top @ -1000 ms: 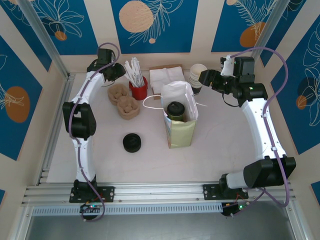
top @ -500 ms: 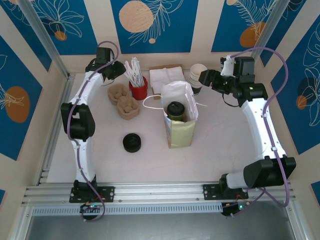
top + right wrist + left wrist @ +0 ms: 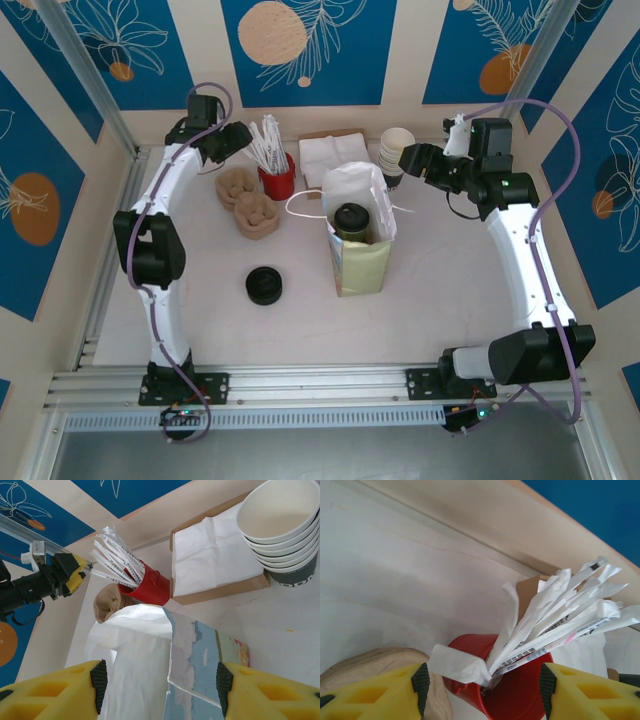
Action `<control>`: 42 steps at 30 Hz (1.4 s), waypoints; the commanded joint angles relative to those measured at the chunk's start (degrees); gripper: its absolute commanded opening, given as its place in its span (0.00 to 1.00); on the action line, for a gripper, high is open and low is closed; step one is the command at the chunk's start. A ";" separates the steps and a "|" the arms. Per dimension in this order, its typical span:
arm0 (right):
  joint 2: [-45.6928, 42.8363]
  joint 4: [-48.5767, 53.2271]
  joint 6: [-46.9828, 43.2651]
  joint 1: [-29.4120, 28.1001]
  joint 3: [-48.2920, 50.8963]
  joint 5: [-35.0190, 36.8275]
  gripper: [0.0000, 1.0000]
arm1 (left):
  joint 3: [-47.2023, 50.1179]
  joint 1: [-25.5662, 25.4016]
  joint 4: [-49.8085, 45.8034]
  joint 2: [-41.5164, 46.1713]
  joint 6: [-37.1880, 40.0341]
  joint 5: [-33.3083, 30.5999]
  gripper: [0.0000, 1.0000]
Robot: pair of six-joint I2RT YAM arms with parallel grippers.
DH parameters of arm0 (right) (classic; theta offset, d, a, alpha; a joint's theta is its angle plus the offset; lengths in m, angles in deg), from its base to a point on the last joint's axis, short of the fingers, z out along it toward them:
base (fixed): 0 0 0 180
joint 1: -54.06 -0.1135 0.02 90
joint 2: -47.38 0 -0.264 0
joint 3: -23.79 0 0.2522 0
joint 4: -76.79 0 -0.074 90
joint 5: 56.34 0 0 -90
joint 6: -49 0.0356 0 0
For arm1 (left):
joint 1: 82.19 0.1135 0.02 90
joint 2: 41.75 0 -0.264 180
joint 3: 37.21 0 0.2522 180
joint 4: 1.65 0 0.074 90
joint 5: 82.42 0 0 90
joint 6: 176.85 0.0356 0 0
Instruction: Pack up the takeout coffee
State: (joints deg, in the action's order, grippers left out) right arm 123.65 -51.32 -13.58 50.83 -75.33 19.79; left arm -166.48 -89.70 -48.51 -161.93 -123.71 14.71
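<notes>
The takeout coffee [image 3: 352, 218], its round black lid showing, stands inside the open paper bag [image 3: 358, 250] at mid-table. My left gripper [image 3: 241, 138] is at the back left, open beside the red cup [image 3: 512, 685] of white wrapped sticks [image 3: 555, 615]. The cup's rim lies between its yellow fingers [image 3: 375, 697], and nothing is gripped. One wrapper [image 3: 457, 664] droops toward the left finger. My right gripper [image 3: 408, 158] hangs open at the back right. In its wrist view the bag's white and blue top [image 3: 150, 645] lies under its jaws [image 3: 160, 680].
A stack of lidless cream cups [image 3: 396, 150] stands by the right gripper. Folded white napkins [image 3: 335, 155] lie at the back, on a brown tray. Brown pulp carriers [image 3: 248, 200] sit left of the bag. A low stack of black lids [image 3: 265, 285] sits nearer the front.
My left gripper's jaws have opened wider and the left arm has shifted slightly toward the back left. The right arm has hardly moved.
</notes>
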 commanded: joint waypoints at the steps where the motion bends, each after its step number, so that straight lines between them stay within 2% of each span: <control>1: -1.75 0.70 0.44 0.42 0.89 0.24 0.62 | 0.39 0.50 -0.57 -0.38 -1.36 -0.66 0.60; 12: -1.94 0.46 0.10 0.43 1.31 0.60 0.62 | -1.75 0.13 0.13 -4.47 -2.19 0.33 0.52; 16: -1.85 0.73 -0.19 0.50 1.31 0.49 0.62 | -2.09 0.04 1.48 -5.43 -2.31 0.87 0.43; 25: -2.27 1.29 -0.11 0.50 1.64 -0.10 0.62 | -2.52 -0.29 2.25 -4.27 -1.02 2.00 0.12; 33: -3.30 -0.07 0.40 0.51 2.06 0.06 0.62 | -2.25 -1.01 -0.12 2.91 1.37 1.49 0.04; 42: -3.41 -1.39 1.07 0.31 1.51 -0.11 0.62 | -8.21 -2.08 -10.38 11.52 4.94 0.09 0.05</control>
State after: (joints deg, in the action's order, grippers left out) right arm 121.31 -51.78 -13.27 51.10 -73.49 20.16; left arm -170.89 -90.84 -53.69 -154.26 -121.26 15.44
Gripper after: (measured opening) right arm 0.621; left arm 0.050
